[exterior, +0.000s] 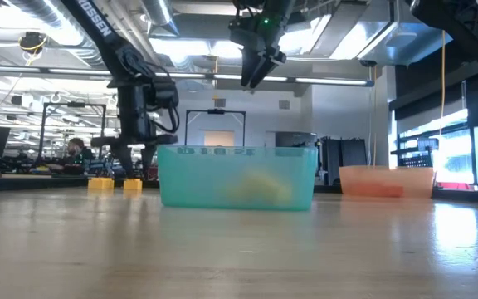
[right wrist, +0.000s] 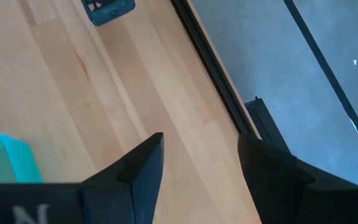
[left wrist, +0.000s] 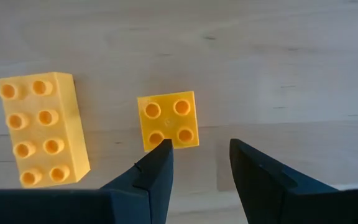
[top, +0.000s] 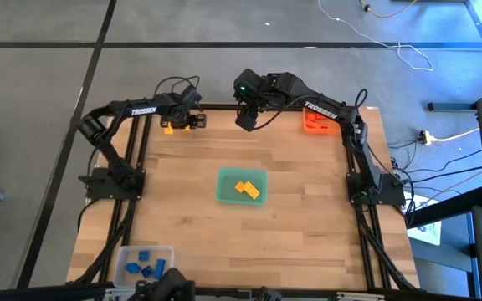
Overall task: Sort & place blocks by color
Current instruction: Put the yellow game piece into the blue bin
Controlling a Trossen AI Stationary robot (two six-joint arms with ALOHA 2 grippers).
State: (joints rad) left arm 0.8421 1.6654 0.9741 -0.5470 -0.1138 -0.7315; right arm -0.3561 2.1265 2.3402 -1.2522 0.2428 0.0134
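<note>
Two yellow blocks lie studs-up on the table's far left part: a long one (left wrist: 42, 127) and a small square one (left wrist: 168, 119). My left gripper (left wrist: 201, 152) is open and points down just above them. One fingertip is over the square block's edge, and the other is over bare wood beside it. In the low view this gripper (exterior: 131, 166) hangs low over the blocks (exterior: 133, 185). My right gripper (exterior: 256, 71) is open, empty and raised high above the table's far middle (top: 245, 117). More yellow blocks (top: 246, 189) lie in the green tray (top: 224, 196).
The green tray sits mid-table. An orange tray (top: 316, 122) stands at the far right under the right arm. A clear tray (top: 167, 251) with blue blocks (top: 145, 266) is at the near left corner. Bare wood lies around the green tray.
</note>
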